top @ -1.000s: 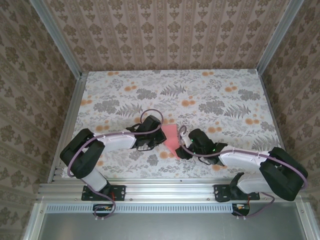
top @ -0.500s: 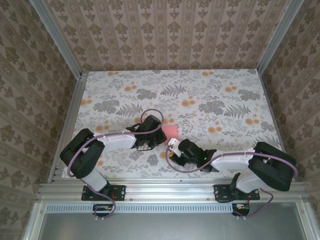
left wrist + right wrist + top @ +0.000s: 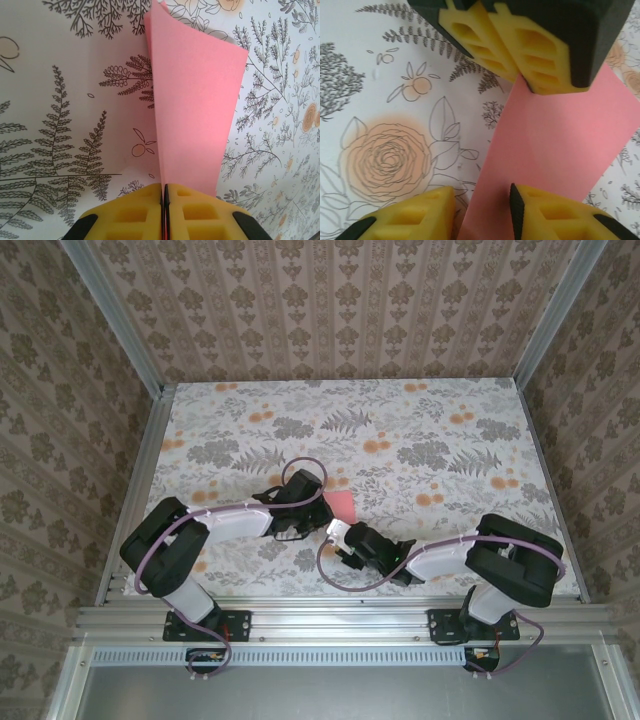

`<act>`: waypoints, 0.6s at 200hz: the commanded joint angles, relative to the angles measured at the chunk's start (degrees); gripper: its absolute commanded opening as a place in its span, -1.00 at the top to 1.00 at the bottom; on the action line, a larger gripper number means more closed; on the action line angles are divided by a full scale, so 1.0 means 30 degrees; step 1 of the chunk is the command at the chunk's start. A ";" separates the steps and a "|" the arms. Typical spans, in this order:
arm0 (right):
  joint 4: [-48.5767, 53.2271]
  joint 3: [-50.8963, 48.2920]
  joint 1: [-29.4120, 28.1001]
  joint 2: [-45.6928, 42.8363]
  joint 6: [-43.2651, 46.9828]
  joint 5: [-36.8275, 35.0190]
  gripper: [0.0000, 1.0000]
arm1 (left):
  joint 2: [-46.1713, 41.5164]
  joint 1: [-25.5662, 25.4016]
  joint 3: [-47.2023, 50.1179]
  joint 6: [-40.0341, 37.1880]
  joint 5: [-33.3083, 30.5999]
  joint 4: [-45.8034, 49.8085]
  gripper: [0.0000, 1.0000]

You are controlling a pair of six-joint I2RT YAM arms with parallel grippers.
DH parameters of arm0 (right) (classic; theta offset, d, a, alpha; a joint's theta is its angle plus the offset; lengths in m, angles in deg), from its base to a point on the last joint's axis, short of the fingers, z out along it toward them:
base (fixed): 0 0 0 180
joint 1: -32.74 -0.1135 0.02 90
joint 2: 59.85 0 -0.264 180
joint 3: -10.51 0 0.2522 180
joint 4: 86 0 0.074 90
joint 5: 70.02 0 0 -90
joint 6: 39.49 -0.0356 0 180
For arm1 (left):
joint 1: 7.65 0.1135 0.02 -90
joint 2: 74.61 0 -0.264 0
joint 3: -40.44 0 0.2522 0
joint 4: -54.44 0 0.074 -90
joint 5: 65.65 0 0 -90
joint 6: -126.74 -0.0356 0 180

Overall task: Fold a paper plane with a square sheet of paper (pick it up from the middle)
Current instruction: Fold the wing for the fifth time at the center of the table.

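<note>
On the flowered counter [image 3: 430, 430], the left arm [image 3: 230, 522] reaches in toward the middle front. Its jaws are pressed tight together on one end of the pink paper [image 3: 195, 110], with nothing but the sheet between the yellow pads. The paper is doubled over along a fold and widens away from that grip. Just to its right, the right arm [image 3: 440, 558] comes in low. Its jaws stand partly apart, with the paper's other end lying in the gap between them, unclamped.
</note>
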 commanded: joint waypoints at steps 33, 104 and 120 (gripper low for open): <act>-0.0751 -0.0233 -0.0181 0.0170 -0.0064 -0.1627 0.45 | -0.0427 0.0052 -0.0484 -0.0306 0.0187 0.0465 0.78; -0.0953 -0.0423 -0.0158 0.0312 -0.2040 -0.1506 0.94 | -0.0659 0.0057 -0.0554 -0.0344 -0.0031 0.0520 0.64; -0.0870 -0.0439 0.0028 0.0208 -0.2987 -0.1331 1.00 | -0.0970 0.0052 -0.0450 -0.0401 -0.0240 0.0465 0.52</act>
